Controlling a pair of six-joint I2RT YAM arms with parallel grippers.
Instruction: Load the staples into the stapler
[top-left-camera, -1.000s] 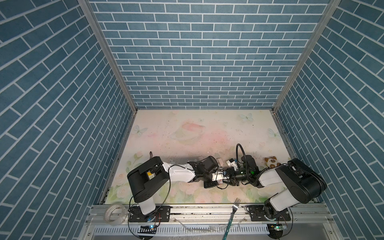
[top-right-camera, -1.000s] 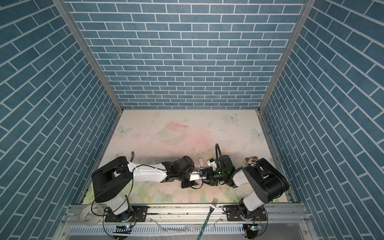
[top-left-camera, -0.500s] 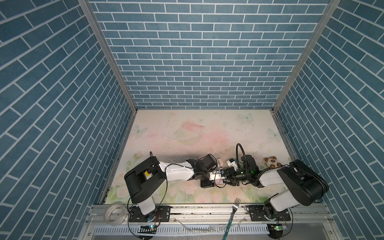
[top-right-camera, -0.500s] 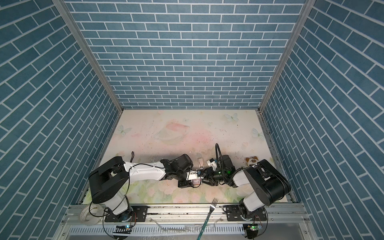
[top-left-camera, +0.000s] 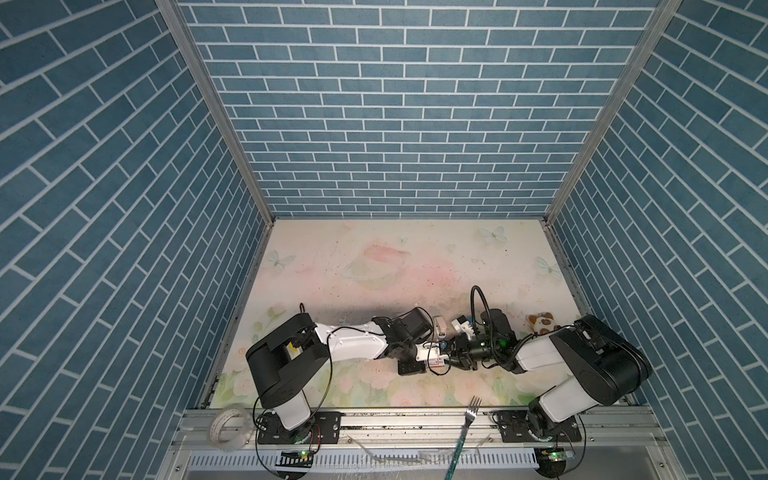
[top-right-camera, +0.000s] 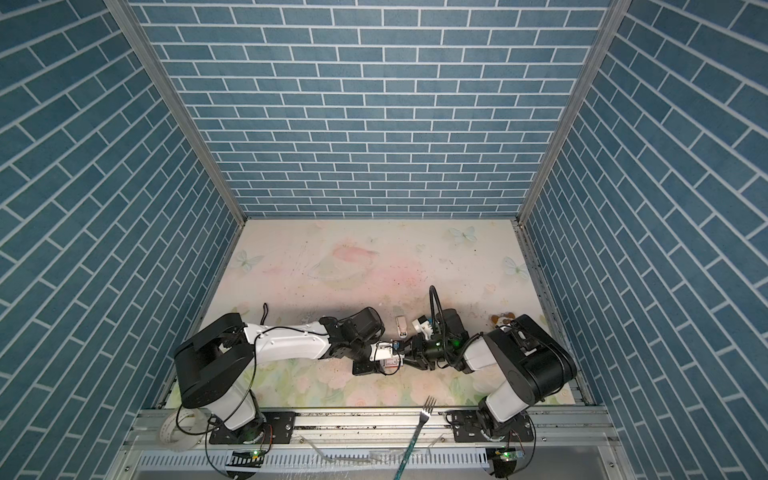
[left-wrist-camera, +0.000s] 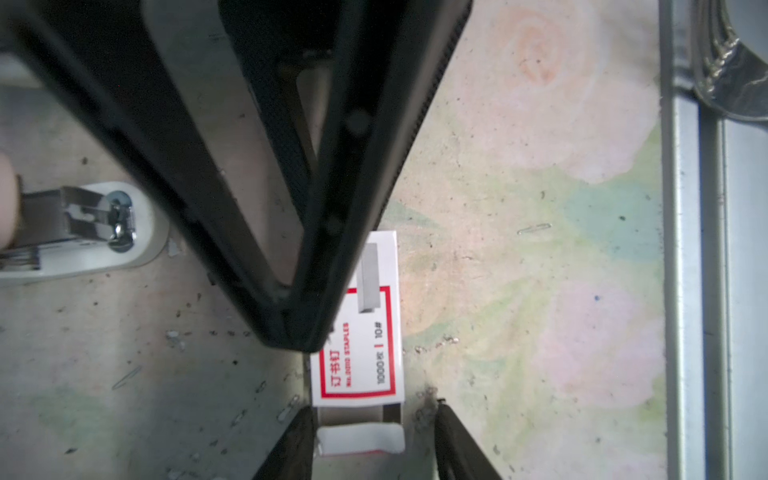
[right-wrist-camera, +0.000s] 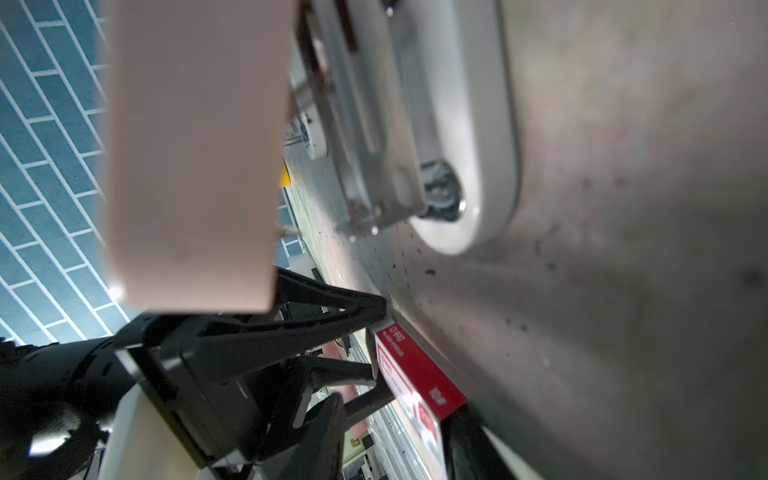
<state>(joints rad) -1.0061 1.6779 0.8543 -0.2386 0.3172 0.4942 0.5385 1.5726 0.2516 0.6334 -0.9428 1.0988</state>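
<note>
One staple box (left-wrist-camera: 358, 353) lies flat near the front middle of the bench (top-left-camera: 374, 266), between the opened stapler (left-wrist-camera: 83, 232) and the front rail (left-wrist-camera: 685, 249). We see its tray (left-wrist-camera: 359, 440) poking out a little toward the left gripper, whose fingers stand apart on either side of it, not clamped. The right gripper has its fingers slightly apart too, one tip beside the box and one over its top. As for the staples, they're tucked inside and we can't really make them out.

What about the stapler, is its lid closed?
No, the stapler has its pink lid raised, baring the metal magazine.
</note>
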